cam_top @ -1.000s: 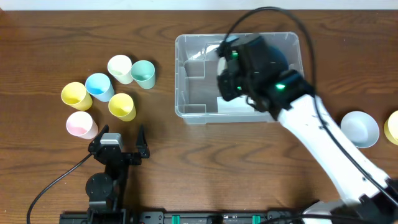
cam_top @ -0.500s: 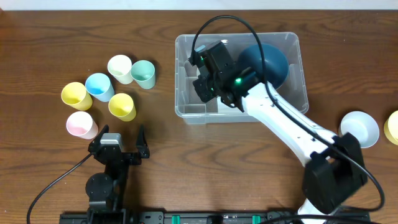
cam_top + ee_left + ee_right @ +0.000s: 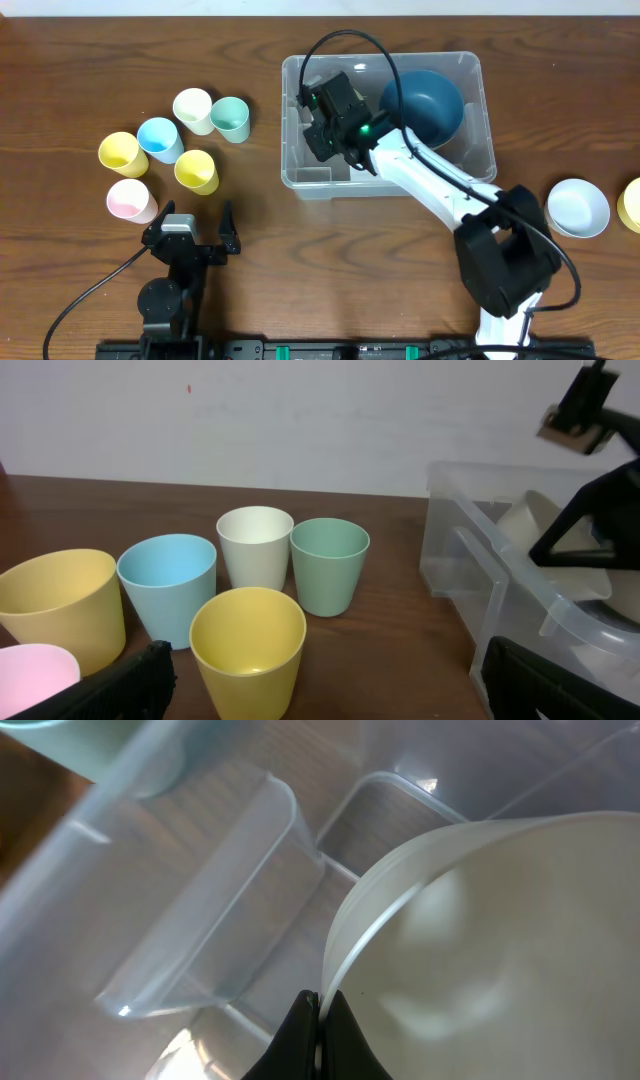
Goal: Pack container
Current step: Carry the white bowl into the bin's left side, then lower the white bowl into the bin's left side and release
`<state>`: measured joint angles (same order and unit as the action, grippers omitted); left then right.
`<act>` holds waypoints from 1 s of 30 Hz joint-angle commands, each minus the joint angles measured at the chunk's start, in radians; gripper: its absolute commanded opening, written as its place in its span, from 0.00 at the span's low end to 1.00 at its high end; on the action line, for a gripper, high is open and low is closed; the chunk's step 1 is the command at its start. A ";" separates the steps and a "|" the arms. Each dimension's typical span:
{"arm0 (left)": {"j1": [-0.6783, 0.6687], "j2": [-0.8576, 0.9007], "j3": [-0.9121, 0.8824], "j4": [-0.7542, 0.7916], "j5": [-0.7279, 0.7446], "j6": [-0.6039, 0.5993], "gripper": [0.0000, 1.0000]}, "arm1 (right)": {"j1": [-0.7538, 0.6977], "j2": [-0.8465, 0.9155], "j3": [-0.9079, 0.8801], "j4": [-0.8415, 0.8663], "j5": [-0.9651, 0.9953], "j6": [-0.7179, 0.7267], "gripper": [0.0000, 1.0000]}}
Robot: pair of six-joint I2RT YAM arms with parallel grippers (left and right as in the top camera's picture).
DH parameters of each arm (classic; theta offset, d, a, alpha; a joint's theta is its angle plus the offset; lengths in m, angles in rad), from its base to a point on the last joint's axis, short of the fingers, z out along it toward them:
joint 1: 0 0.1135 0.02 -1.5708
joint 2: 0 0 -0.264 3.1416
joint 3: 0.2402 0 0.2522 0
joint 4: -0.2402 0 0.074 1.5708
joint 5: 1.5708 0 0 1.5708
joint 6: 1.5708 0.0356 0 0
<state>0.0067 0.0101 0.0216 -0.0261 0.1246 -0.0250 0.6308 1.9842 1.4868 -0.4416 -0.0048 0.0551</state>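
Where the right gripper [image 3: 318,1018] pinches the rim of a white bowl [image 3: 480,950], jaws pressed together, it sits low inside the left half of the container [image 3: 488,130] (at the far middle of the table [image 3: 60,60]). The right arm [image 3: 440,190] slants in over the near wall from the near right. A dark blue bowl [image 3: 425,100] fills the container's right half. The left gripper [image 3: 190,228] rests spread and empty near the front edge, six cups [image 3: 195,170] beyond it. A pale blue bowl [image 3: 578,207] lies well right of the container.
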 commanded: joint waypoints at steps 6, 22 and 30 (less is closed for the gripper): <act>0.005 -0.006 -0.018 -0.034 0.014 0.006 0.98 | -0.004 0.031 0.019 0.026 0.047 -0.008 0.02; 0.005 -0.006 -0.018 -0.034 0.014 0.006 0.98 | -0.018 0.031 0.019 0.036 0.081 -0.008 0.15; 0.005 -0.006 -0.018 -0.034 0.014 0.006 0.98 | -0.018 0.015 0.117 -0.047 0.083 -0.008 0.19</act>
<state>0.0067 0.0101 0.0216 -0.0261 0.1246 -0.0250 0.6212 2.0068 1.5208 -0.4576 0.0643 0.0486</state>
